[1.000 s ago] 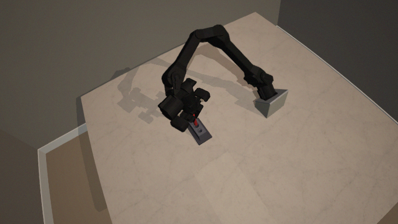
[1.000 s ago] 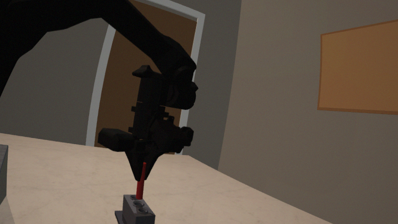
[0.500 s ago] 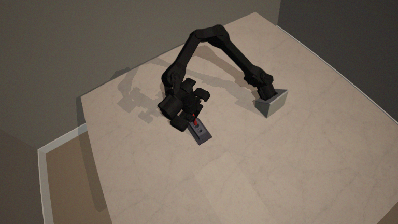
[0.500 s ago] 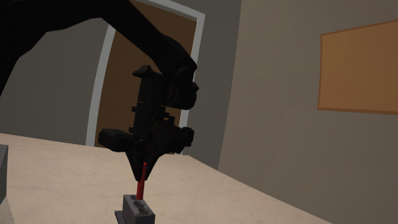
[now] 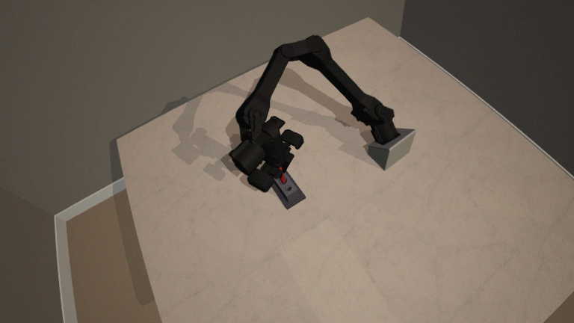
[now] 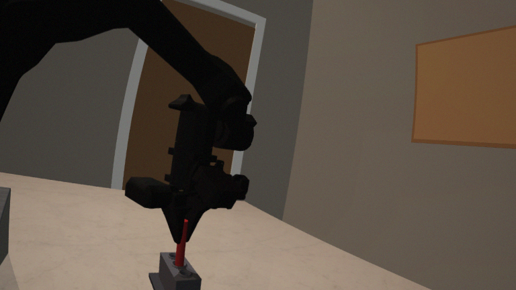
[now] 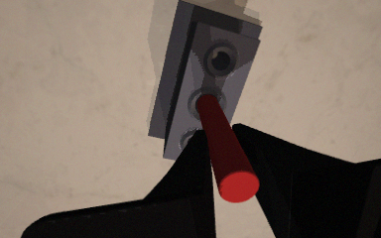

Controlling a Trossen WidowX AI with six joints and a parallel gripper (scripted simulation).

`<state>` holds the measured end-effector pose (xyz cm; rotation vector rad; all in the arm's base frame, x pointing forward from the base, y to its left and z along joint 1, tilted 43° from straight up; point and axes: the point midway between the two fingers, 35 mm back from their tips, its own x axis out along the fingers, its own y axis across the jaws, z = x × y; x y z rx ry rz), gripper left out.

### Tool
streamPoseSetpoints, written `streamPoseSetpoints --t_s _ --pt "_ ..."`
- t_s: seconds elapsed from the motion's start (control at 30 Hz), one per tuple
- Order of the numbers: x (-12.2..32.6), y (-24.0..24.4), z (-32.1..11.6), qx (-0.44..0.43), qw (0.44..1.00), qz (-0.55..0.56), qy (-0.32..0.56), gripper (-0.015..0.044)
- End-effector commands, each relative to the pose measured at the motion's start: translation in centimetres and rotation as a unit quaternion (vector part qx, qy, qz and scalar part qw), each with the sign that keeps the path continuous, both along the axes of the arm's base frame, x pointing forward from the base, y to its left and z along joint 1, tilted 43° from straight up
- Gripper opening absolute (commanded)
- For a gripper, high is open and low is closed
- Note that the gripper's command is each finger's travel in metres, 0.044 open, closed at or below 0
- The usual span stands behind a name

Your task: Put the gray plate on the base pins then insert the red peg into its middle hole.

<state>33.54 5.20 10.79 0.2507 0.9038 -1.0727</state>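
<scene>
The red peg [image 5: 282,178] [image 6: 180,256] [image 7: 229,154] is between the fingertips of my gripper [image 6: 182,239] [image 7: 218,135], which is shut on it. The peg leans slightly, and most of it stands above the gray plate [image 6: 188,284] [image 7: 242,57]. Its lower end is at the mouth of the middle hole; how far it reaches inside is hidden. The plate lies on the base [image 5: 297,200] [image 6: 154,280] [image 7: 164,104] and looks flat. An outer hole shows on each side of the peg. The pins are hard to make out.
The arm's wedge-shaped gray mount [image 5: 400,150] stands on the table [image 5: 444,217] to the right of the base in the top view. A table edge runs behind the arm. A door and an orange wall panel [image 6: 463,92] are in the background.
</scene>
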Motion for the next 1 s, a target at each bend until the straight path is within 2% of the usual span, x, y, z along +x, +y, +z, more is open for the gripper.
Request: streamPoseSetpoints --t_s 0.0,0.97 --pt "-0.01 -0.27 -0.13 -0.004 1.0 0.002 0.002 0.0" --pt "0.1 -0.15 -0.17 0.001 1.0 -0.002 -0.002 0.0"
